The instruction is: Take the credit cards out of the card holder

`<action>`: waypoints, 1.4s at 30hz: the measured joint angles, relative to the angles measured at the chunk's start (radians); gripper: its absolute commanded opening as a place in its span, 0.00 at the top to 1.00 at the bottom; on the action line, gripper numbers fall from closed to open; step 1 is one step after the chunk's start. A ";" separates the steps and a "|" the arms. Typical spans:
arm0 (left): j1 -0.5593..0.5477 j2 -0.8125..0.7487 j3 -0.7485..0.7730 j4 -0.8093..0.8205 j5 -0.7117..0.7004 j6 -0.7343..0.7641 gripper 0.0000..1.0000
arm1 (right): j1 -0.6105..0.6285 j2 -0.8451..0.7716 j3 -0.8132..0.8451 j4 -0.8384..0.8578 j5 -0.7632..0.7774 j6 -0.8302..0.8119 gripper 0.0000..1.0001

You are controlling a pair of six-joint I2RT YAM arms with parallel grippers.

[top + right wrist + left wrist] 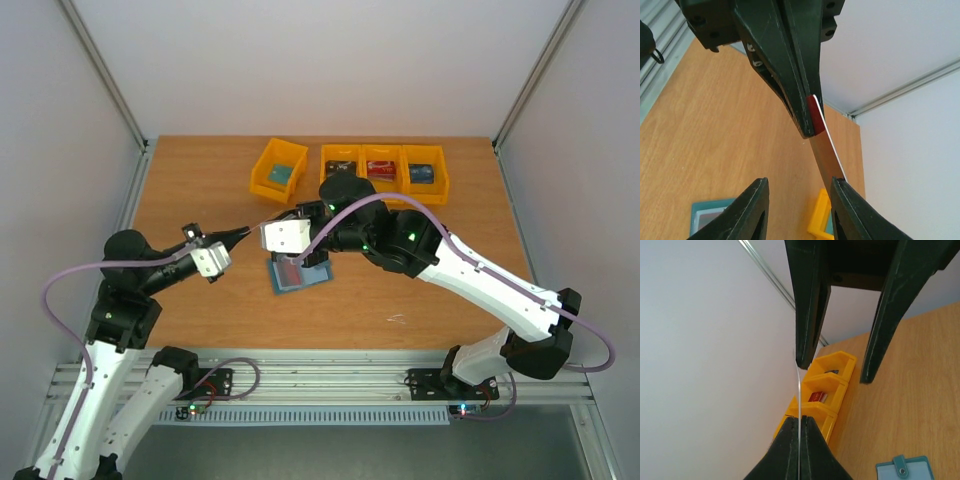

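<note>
Handover is judged under way: the red credit card (pixel 824 150) is pinched in the closed left gripper (pixel 799 422), off the table (pixel 200 180) near the open card holder (pixel 300 272), with the right gripper (pixel 800 187) spread partway around its free end. Light, stiff, slick, it is best clamped across its flat faces.

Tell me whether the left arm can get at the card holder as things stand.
Probably not yet: the left fingers are shut on a credit card, and the right arm hangs over the card holder, with the right fingers open beside that card.
</note>
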 measured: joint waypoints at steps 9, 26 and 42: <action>0.000 0.010 0.000 -0.050 -0.010 0.017 1.00 | 0.000 -0.018 0.014 -0.006 -0.029 -0.001 0.64; 0.000 0.010 0.000 -0.084 0.031 0.031 1.00 | 0.000 0.062 0.047 -0.039 0.026 -0.034 0.99; 0.033 0.000 -0.169 0.081 -0.229 -0.486 0.01 | -0.380 0.052 -0.092 0.016 0.124 -0.012 0.99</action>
